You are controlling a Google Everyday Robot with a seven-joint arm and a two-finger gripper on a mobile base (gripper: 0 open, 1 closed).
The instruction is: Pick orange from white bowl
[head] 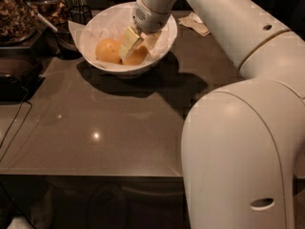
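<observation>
The white bowl [127,70] stands at the back of the brown table, lined with crumpled white paper. Two oranges show in it: one on the left [106,50] and the orange [138,57] on the right. My gripper [135,51] reaches down into the bowl from above. Its pale fingers [127,43] stand on either side of the right orange. The orange still rests in the bowl. Any third fruit is hidden.
A jar of brown granola [16,13] and dark containers [78,13] stand at the back left. A crumpled napkin [195,23] lies behind the bowl on the right. A black cable [13,128] runs down the left. My arm's bulky white body [238,151] fills the right side.
</observation>
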